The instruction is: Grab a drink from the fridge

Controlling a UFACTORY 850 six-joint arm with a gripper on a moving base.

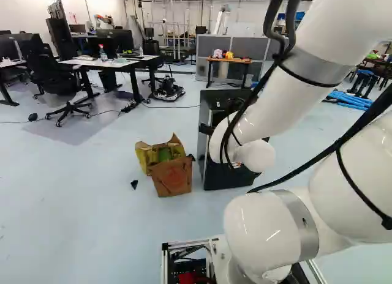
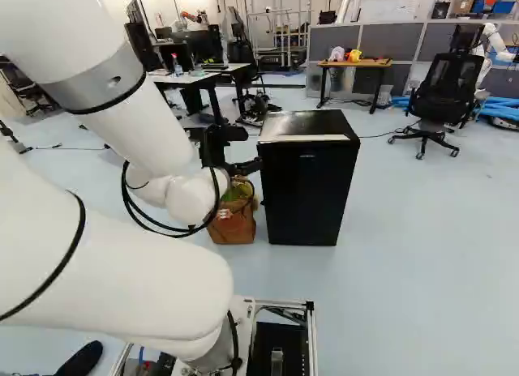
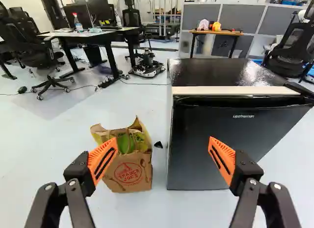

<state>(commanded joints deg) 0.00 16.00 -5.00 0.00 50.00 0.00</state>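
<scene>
Though pale, partly shadowed floor (with desks)

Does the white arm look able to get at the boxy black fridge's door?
Likely yes: black two-fingered gripper open, nothing visible before the door; the brown paper bag stands beside the fridge.

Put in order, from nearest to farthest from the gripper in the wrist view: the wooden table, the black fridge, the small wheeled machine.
1. Black fridge: close ahead of the gripper.
2. Small wheeled machine: on the floor beyond the fridge, beside the desk.
3. Wooden table: farthest, by the grey partitions.
</scene>
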